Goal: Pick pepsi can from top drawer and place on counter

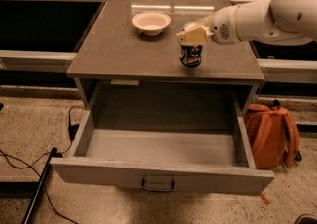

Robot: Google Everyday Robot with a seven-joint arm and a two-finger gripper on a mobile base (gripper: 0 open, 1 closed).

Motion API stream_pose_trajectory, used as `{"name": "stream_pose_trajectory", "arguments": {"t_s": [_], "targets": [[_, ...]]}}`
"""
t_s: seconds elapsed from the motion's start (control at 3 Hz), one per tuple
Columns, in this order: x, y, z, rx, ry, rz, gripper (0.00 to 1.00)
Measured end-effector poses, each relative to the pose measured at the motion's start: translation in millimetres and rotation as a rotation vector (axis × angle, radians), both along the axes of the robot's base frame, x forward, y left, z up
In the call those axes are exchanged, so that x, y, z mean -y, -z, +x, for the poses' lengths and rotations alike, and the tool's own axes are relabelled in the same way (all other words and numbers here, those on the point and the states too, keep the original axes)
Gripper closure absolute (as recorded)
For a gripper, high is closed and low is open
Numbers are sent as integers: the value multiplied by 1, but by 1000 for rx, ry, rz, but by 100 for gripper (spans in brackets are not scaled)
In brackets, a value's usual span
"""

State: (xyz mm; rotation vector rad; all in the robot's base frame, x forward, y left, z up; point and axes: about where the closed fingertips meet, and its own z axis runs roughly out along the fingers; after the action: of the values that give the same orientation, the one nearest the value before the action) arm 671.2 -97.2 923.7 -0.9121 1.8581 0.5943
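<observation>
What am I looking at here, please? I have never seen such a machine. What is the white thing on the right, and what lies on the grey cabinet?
The white thing is a robot's arm, reaching in from the right. At its tip is the gripper, its hand, sitting right on top of the pepsi can. The can is upright over the counter; I cannot tell whether it is gripped or already set down. Behind it, to the left, stands a white bowl. Below, the top drawer is pulled open and shows only its bare floor. An orange backpack stands beside the cabinet. The one camera looks down from the front.
</observation>
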Motion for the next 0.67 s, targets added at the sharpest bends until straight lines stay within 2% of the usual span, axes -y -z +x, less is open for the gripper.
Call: {"name": "stream_pose_trajectory", "arguments": {"t_s": [0.33,0.67], "targets": [[8,2,11,2,54,-24,100],[15,5,17,0,102,-57,83]]}}
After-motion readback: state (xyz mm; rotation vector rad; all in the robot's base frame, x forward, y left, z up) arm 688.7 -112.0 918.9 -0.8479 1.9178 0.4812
